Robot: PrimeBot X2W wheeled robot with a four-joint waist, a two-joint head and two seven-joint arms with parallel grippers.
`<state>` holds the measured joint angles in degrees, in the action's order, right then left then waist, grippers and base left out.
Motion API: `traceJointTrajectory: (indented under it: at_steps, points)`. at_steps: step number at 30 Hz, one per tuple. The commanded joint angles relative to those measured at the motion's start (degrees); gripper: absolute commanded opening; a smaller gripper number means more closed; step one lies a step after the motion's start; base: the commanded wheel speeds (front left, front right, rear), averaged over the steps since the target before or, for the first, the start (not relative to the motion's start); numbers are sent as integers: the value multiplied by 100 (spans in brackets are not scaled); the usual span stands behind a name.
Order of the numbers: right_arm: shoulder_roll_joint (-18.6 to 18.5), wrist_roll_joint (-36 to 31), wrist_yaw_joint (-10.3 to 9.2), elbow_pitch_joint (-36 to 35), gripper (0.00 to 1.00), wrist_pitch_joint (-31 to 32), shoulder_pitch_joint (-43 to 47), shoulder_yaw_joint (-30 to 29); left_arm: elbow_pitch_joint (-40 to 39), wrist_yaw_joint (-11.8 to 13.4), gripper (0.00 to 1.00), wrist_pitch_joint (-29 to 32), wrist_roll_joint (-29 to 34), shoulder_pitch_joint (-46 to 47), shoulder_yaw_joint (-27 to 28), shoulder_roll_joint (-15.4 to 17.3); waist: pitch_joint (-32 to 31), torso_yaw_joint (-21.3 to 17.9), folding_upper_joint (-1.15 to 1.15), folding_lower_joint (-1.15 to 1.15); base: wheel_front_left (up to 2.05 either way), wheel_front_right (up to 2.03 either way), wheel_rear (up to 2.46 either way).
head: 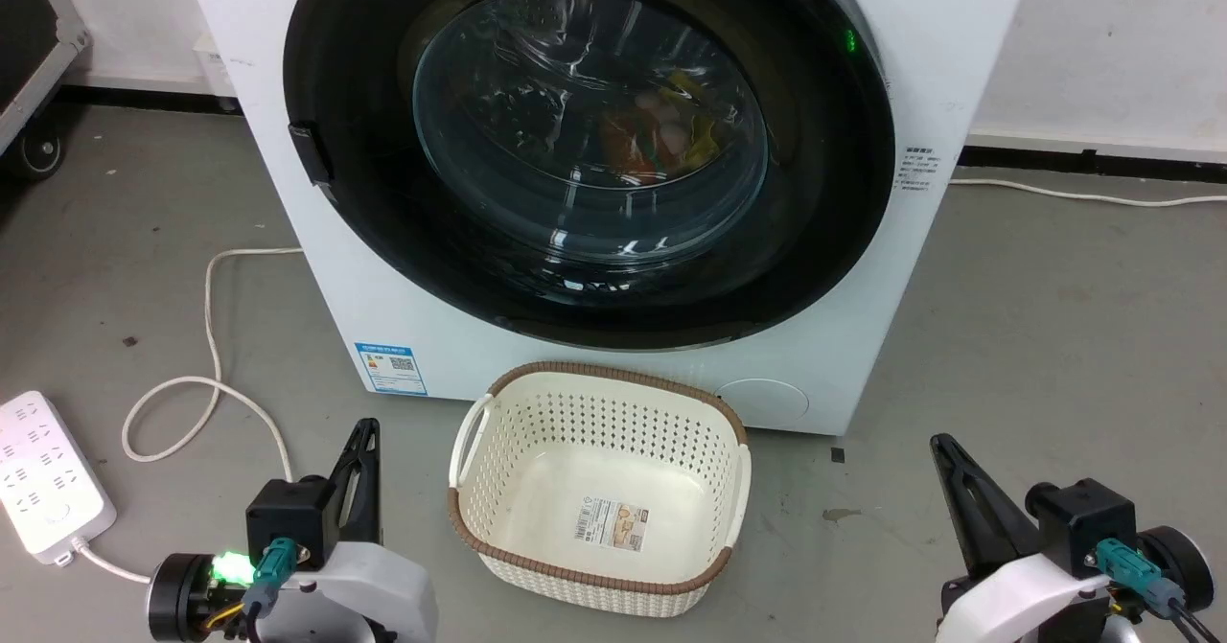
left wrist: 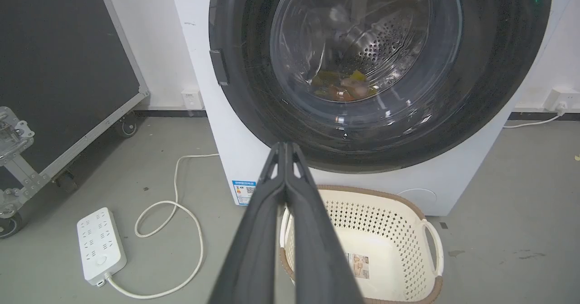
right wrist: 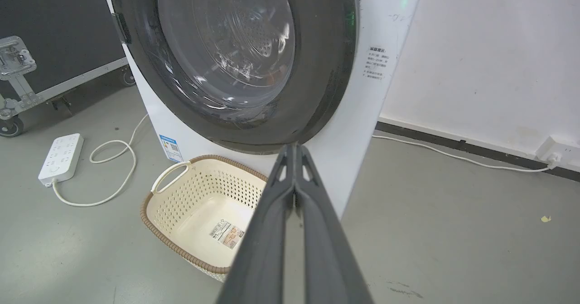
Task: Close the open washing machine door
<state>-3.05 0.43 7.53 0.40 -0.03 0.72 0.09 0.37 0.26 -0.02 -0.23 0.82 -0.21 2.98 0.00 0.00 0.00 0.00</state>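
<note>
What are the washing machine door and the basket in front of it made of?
The washing machine door: its bulging centre looks like clear glass, see-through with bright glints; the wide rim seems glossy black plastic. The laundry basket: probably cream moulded plastic, with regular punched holes; its brown rim looks woven, perhaps only moulded so.

Basket [head: 599, 490] before washing machine [head: 403, 317]
</note>
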Motion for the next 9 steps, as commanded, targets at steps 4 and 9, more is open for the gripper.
traceJointTrajectory:
  at_steps: [4, 9]
  points:
    - [17, -43, -4, -40, 0, 3, -72, -9, -37, -26, 0, 2, 23, -82, 21, -11, 0, 0, 0, 0, 0, 0, 0]
    - [17, -43, -4, -40, 0, 3, -72, -9, -37, -26, 0, 2, 23, -82, 21, -11, 0, 0, 0, 0, 0, 0, 0]
